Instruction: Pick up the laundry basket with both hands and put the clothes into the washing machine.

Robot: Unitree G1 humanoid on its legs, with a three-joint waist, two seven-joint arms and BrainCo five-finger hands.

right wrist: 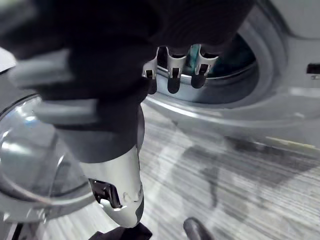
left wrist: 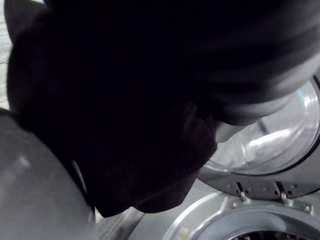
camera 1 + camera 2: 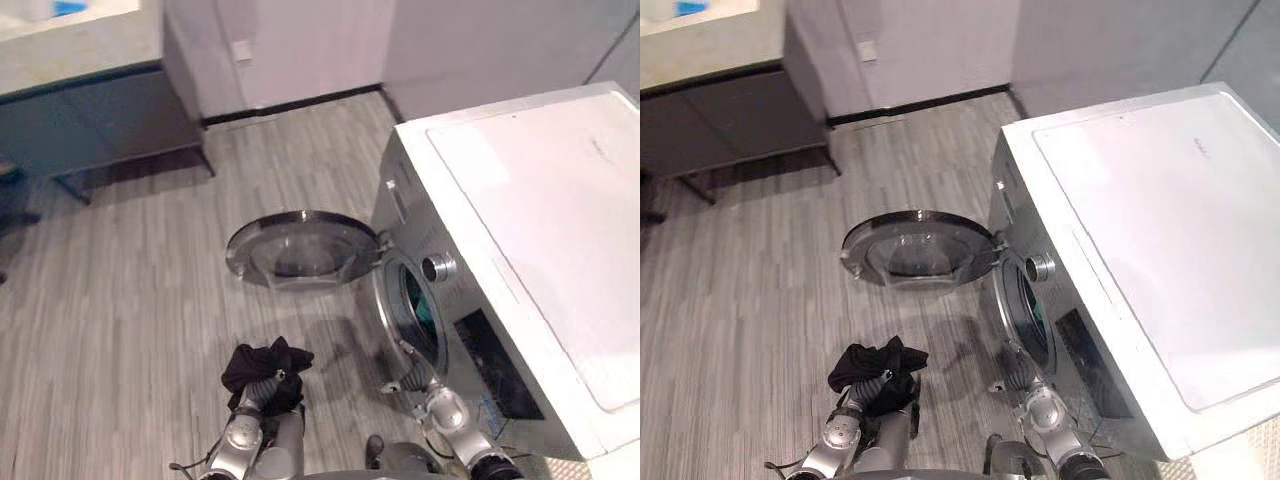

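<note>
A black garment (image 3: pixel 265 365) sits bunched in the left hand (image 3: pixel 262 392), above the floor (image 3: pixel 150 300) just short of the washing machine's (image 3: pixel 520 230) open door (image 3: pixel 300 248). The fingers are closed on the cloth. The right hand (image 3: pixel 410 372) hangs at the drum opening (image 3: pixel 420 310), loosely spread and holding nothing.

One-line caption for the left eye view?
Black garment in the left hand; right hand open before the washing machine, its door wide open.
</note>
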